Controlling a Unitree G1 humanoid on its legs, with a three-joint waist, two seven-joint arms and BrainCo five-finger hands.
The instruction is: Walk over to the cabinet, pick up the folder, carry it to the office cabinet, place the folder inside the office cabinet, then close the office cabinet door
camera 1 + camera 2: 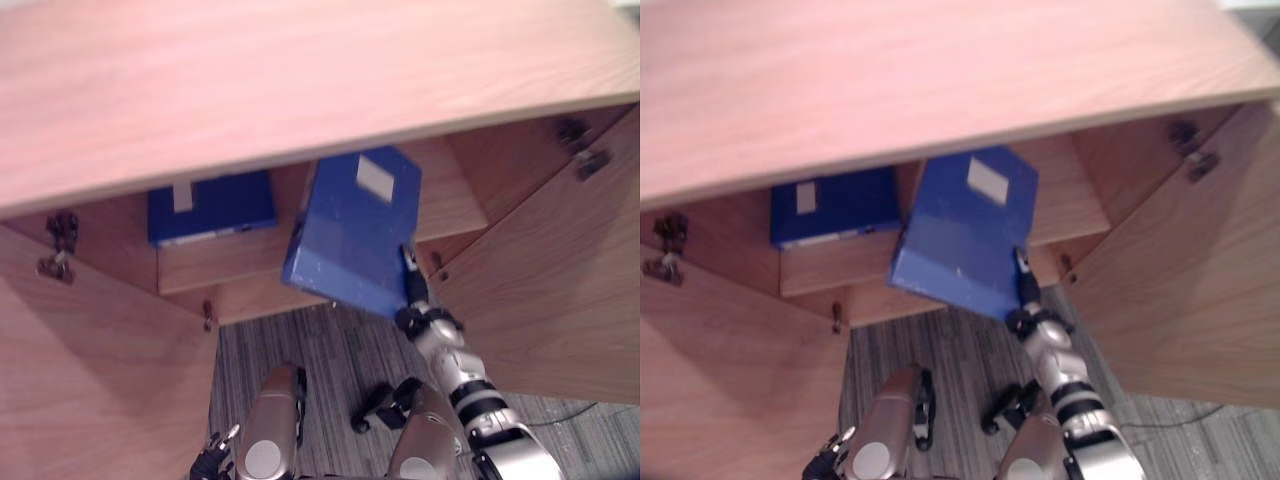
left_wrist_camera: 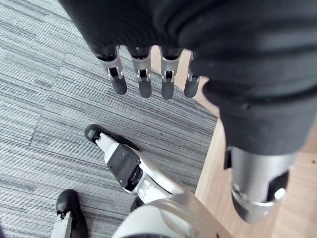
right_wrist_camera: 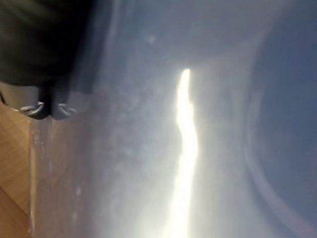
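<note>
A blue folder (image 1: 350,230) with a pale label hangs tilted in front of the open office cabinet (image 1: 300,80), its top edge reaching in over the inner shelf (image 1: 250,265). My right hand (image 1: 412,285) grips it at its lower right corner. The right wrist view has the folder's blue cover (image 3: 198,124) pressed close against the hand. My left hand (image 2: 141,74) hangs low at my side over the carpet, fingers straight, holding nothing.
A second blue folder (image 1: 210,205) lies on the shelf inside the cabinet, to the left. Both cabinet doors stand open: the left door (image 1: 90,380) and the right door (image 1: 560,280) flank me. Grey striped carpet (image 1: 330,360) lies below.
</note>
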